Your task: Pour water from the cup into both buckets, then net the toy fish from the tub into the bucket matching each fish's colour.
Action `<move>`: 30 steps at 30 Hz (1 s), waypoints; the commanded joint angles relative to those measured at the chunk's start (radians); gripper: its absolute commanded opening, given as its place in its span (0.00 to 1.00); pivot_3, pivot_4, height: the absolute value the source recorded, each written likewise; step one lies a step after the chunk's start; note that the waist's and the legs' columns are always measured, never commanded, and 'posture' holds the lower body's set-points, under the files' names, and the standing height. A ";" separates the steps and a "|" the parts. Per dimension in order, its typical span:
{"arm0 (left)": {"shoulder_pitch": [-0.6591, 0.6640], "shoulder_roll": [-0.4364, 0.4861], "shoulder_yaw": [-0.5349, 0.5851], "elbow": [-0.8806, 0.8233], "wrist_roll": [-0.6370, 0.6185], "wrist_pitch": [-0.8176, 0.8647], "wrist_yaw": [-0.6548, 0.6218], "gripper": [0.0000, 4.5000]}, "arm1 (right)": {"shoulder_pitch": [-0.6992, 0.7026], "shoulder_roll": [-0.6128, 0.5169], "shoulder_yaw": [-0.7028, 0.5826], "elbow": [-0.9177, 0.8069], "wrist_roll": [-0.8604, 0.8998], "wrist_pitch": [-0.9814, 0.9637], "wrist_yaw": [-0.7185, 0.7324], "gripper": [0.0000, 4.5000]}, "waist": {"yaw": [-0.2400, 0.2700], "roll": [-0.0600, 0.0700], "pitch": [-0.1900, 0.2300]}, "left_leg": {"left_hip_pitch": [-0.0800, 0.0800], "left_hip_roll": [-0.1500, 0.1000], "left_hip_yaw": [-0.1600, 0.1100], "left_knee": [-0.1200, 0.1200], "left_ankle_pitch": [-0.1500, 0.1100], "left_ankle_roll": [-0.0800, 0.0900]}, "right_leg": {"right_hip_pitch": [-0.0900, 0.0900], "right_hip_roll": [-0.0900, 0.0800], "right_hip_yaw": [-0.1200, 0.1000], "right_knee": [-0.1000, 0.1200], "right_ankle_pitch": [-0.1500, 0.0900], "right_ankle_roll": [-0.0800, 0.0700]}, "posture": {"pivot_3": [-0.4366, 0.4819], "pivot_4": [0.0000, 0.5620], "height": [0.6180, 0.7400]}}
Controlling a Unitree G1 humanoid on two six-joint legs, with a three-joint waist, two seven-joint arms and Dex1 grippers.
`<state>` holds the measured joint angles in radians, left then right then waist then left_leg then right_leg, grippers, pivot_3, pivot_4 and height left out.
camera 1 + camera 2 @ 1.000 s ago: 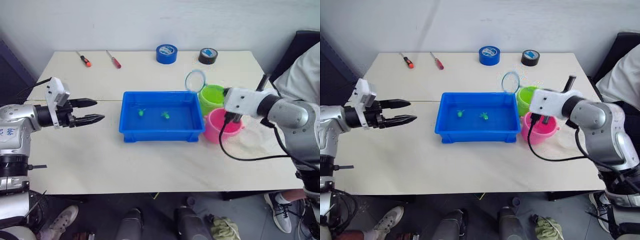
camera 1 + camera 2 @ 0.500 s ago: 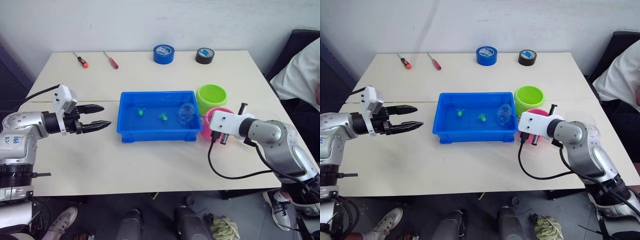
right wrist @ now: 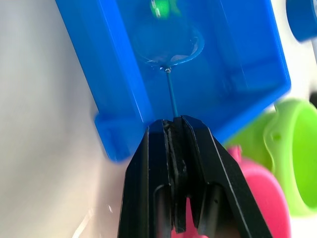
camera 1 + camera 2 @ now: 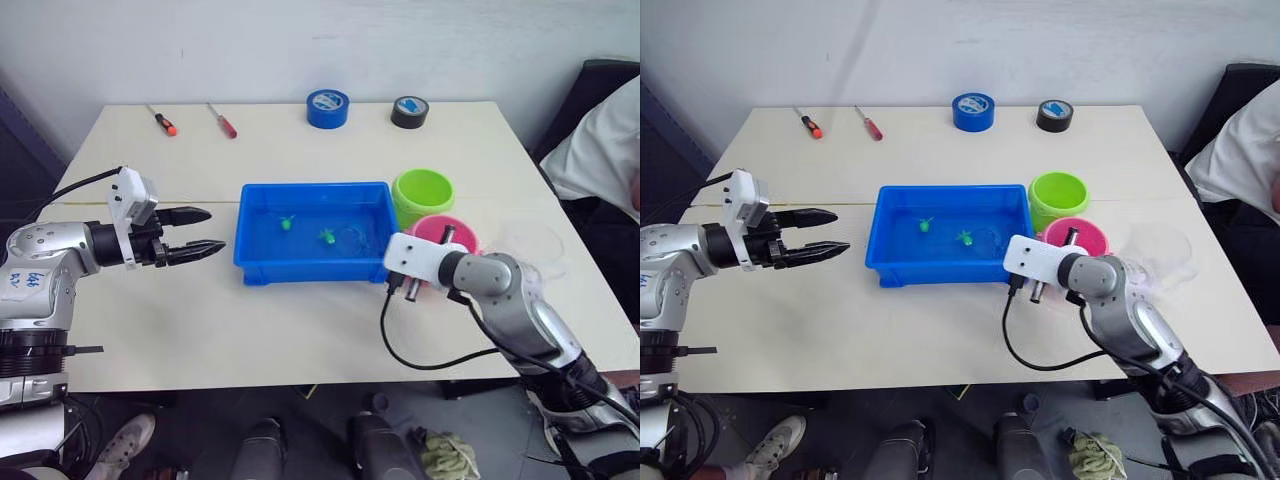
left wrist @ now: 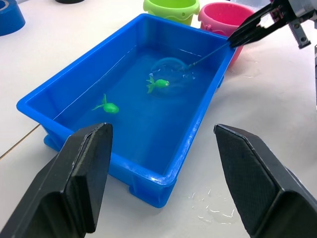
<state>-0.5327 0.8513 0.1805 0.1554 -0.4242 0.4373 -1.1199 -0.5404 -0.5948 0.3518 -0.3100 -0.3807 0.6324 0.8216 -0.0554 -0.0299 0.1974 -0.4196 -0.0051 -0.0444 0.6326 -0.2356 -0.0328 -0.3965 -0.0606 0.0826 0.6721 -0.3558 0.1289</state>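
Observation:
The blue tub [image 4: 262, 262] sits mid-table with water and two green toy fish [image 4: 287, 222] [image 4: 328, 236] in it. My right gripper [image 3: 174, 123] is shut on the thin handle of the net; the net's hoop [image 4: 352, 238] is dipped in the water just beside the nearer-right fish [image 3: 159, 7]. The lime green bucket [image 4: 408, 212] and the pink bucket [image 4: 424, 227] stand right of the tub. The clear cup [image 4: 530, 245] rests further right. My left gripper [image 4: 213, 229] hangs open left of the tub, holding nothing.
A blue tape roll [image 4: 328, 106] and a black tape roll [image 4: 408, 111] lie at the table's back edge. Two red-handled screwdrivers [image 4: 162, 122] [image 4: 224, 120] lie at the back left. A person [image 4: 600, 140] sits past the table's right side.
The net came down from above the green bucket into the tub's water, then slid toward the right-hand fish. My right arm moved leftward. The left gripper moved slightly toward the tub; the camera shifted.

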 commanded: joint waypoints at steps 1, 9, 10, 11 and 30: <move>0.014 0.016 0.041 -0.046 -0.025 0.007 0.009 0.80 | -0.019 0.047 0.001 -0.003 0.025 0.062 -0.003 0.00 | 0.001 0.000 0.000 | 0.000 0.000 0.000 0.000 0.000 0.000 | 0.000 0.000 0.000 0.000 0.000 0.000 | 0.48 0.27 0.95; 0.033 0.024 0.054 -0.064 -0.031 0.013 0.020 0.80 | -0.068 0.144 -0.119 0.034 0.139 0.252 -0.005 0.00 | 0.000 -0.001 0.000 | 0.000 0.000 0.000 0.000 0.000 0.000 | 0.000 0.000 0.000 0.000 0.000 0.000 | 0.48 0.27 0.95; 0.033 0.024 0.054 -0.063 -0.031 0.012 0.020 0.80 | -0.074 0.153 -0.142 0.034 0.160 0.282 0.000 0.00 | 0.000 -0.001 0.000 | 0.000 0.000 0.000 0.000 0.000 0.000 | 0.000 0.000 0.000 0.000 0.000 0.000 | 0.48 0.27 0.95; 0.030 0.023 0.053 -0.062 -0.031 0.012 0.021 0.80 | -0.080 0.160 -0.161 0.033 0.176 0.306 0.002 0.00 | 0.001 -0.001 0.000 | 0.000 0.000 0.000 0.000 0.000 0.000 | 0.000 0.000 0.000 0.000 0.000 0.000 | 0.48 0.27 0.95; -0.061 0.015 0.013 0.023 -0.011 -0.024 -0.006 0.80 | -0.162 0.068 -0.334 -0.079 0.490 0.575 -0.022 0.00 | 0.000 -0.001 0.000 | 0.000 0.000 0.000 -0.001 0.000 0.000 | 0.000 -0.001 0.000 -0.002 0.000 0.000 | 0.48 0.27 0.95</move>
<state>-0.5756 0.8579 0.1849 0.1763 -0.4330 0.4322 -1.1176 -0.6831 -0.5071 0.0590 -0.3496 0.0833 1.2079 0.8098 -0.0554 -0.0306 0.1971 -0.4201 -0.0054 -0.0447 0.6314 -0.2356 -0.0328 -0.3968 -0.0616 0.0822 0.6701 -0.3558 0.1288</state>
